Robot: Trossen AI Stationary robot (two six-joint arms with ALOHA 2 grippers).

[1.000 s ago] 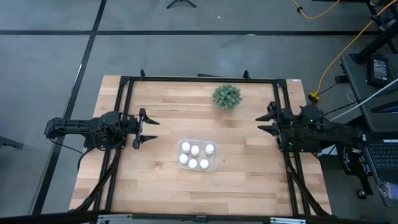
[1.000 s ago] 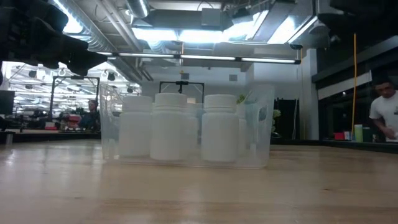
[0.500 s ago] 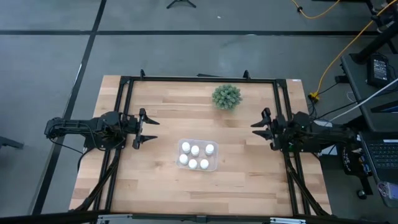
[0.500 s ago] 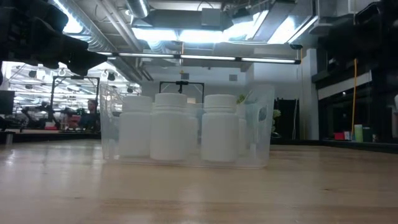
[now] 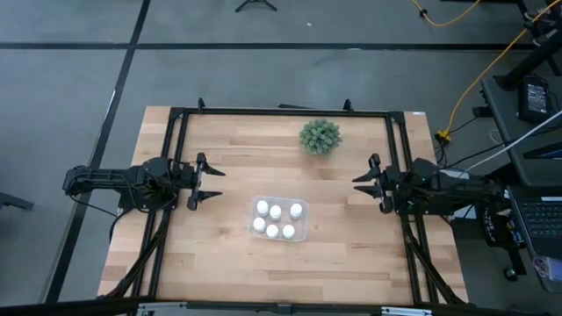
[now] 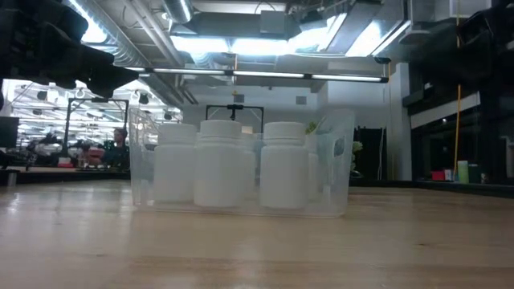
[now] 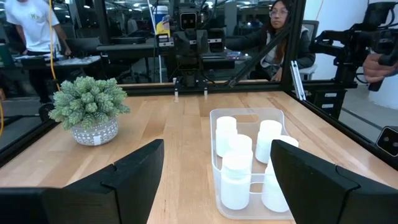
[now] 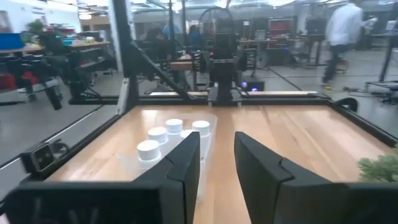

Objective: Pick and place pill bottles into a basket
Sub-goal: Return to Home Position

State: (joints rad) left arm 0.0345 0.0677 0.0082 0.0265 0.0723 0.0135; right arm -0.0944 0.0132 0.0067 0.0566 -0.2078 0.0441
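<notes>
Here's the wooden tabletop [image 5: 228, 263], wide and pale, boxed in by the black metal frame [image 5: 281, 112] along its far edge and both sides.

On to the arms: the left arm [image 5: 114, 184] lies along the left side rail, and its left claw [image 5: 213, 184] points inward over the wood with the fingers spread wide and nothing between them. The right arm [image 5: 457, 195] sits at the right rail. The right claw [image 5: 362, 183] hangs just inside the frame, fingers parted by only a narrow gap, also carrying nothing. Both claws are well apart from the basket.

The basket [image 5: 279, 198], a clear tray with rounded corners, rests flat at mid-table between the two arms, a little toward the near edge.

The green spiky plant [image 5: 320, 136] stands in its small pot toward the far edge, well apart from the tray.

And the pill bottles [image 5: 275, 211]: six white caps, all upright inside the basket, three in the far row and three in the near one, packed close. From table height their sides [image 6: 219, 172] read plain white through the clear wall, with no lettering that can be made out.
</notes>
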